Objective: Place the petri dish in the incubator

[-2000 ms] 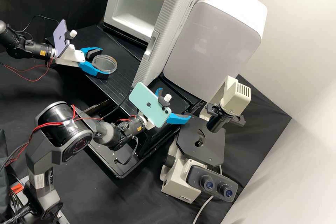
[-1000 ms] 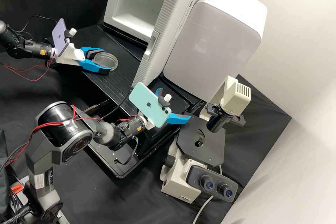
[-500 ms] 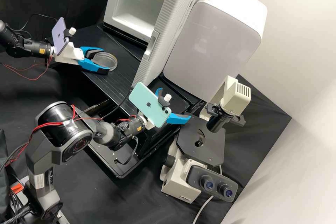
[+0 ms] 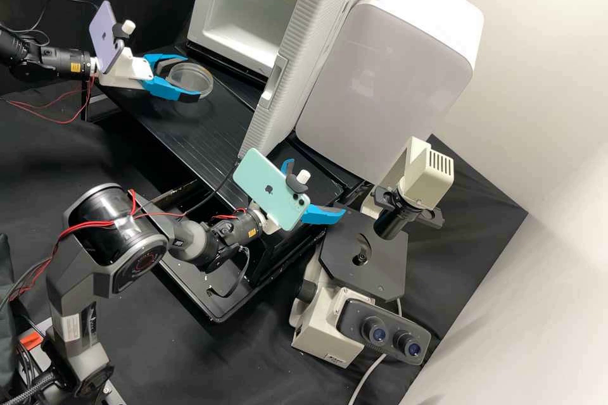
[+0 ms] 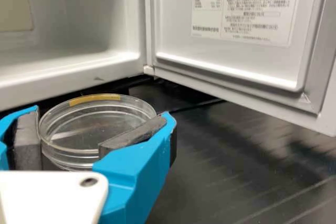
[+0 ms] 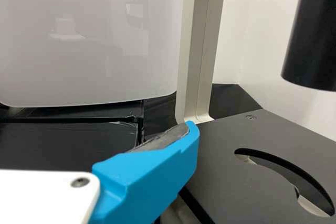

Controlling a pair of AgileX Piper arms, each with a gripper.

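The left pincer is closed on the clear petri dish, with its two blue fingers pressed on opposite sides of the rim. The dish is level and is held a little above the black tabletop, just in front of the white incubator, whose door stands open. The right pincer hangs beside the black stage of the microscope. It is open.
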